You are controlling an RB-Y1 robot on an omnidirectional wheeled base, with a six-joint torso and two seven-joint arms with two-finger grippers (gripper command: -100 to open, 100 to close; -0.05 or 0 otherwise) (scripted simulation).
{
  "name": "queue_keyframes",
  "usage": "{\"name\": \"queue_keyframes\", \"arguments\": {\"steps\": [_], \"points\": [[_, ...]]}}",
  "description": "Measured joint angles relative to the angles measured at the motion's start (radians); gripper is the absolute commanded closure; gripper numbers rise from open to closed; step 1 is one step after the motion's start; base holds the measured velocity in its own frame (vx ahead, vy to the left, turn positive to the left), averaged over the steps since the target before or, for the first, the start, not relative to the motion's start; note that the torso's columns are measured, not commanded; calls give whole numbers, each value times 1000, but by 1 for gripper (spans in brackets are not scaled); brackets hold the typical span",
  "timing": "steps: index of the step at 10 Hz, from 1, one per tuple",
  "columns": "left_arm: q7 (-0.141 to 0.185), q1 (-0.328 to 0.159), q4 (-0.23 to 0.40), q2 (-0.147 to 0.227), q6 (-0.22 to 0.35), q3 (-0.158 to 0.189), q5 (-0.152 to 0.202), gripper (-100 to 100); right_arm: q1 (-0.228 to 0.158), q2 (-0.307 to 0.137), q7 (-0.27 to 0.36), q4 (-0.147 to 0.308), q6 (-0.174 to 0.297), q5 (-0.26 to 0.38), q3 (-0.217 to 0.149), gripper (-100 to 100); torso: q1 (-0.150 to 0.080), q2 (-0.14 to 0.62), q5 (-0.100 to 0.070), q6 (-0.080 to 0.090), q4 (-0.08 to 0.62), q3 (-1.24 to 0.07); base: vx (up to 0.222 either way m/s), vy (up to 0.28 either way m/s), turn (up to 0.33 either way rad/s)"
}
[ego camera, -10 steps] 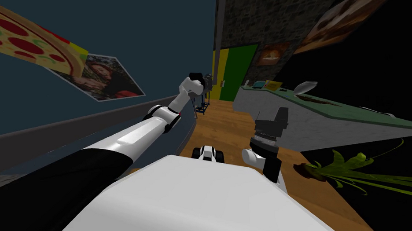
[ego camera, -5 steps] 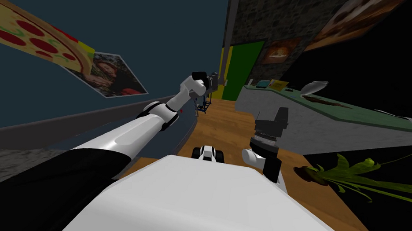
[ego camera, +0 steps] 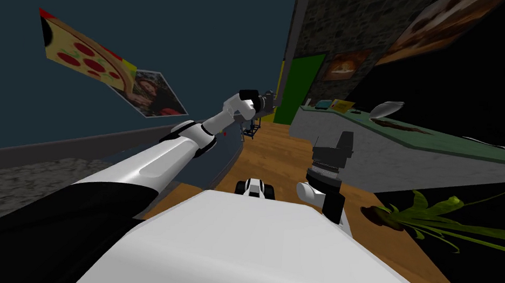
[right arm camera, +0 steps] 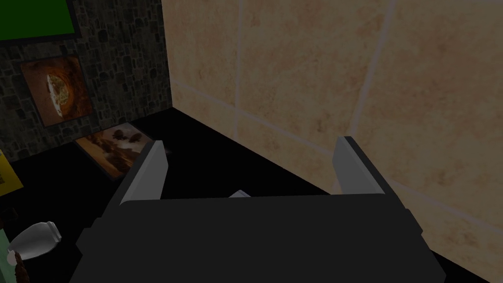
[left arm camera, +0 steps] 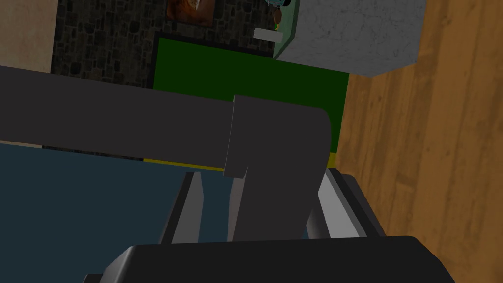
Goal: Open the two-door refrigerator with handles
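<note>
Refrigerator door [ego camera: 143, 45] at left, my left gripper [left arm camera: 260, 172] on its handle [left arm camera: 147, 123].
The dark blue door takes the head view's left half; the dark grey handle crosses mid-frame, its end post pinched between my fingers. My right gripper [right arm camera: 250, 167], right of centre, stands spread.

a dark grey handle [left arm camera: 147, 123] is clasped at its end post by the left gripper [left arm camera: 260, 174]; a dark blue door [left arm camera: 73, 206] is seen behind the handle, a green panel [left arm camera: 245, 73] beyond it.
</note>
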Motion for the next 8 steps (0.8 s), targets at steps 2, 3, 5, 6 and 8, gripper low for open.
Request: {"name": "queue_keyframes", "arguments": {"steps": [2, 3, 5, 6, 8], "points": [[38, -24, -49, 32, -19, -55, 48, 100, 0, 0, 0, 0, 0, 0, 0, 0, 0, 2, -1, 0, -1, 1, -94, -75, 109], [49, -32, -58, 42, -39, -87, 70, 100, 0, 0, 0, 0, 0, 0, 0, 0, 0, -2, -1, 1, -5, -1, -116, -70, 123], [77, -57, -89, 69, -80, -155, 124, 100, 0, 0, 0, 0, 0, 0, 0, 0, -1, -8, -1, 0, -11, -4, -79, -44, 35], [80, -53, -92, 69, -81, -162, 126, 100, 0, 0, 0, 0, 0, 0, 0, 0, 0, -14, -1, 0, -11, -9, -88, 18, 56], [88, -66, -141, 68, -95, -176, 144, 100, 0, 0, 0, 0, 0, 0, 0, 0, 3, -8, 0, -2, -13, -4, -145, 46, 43]]}}
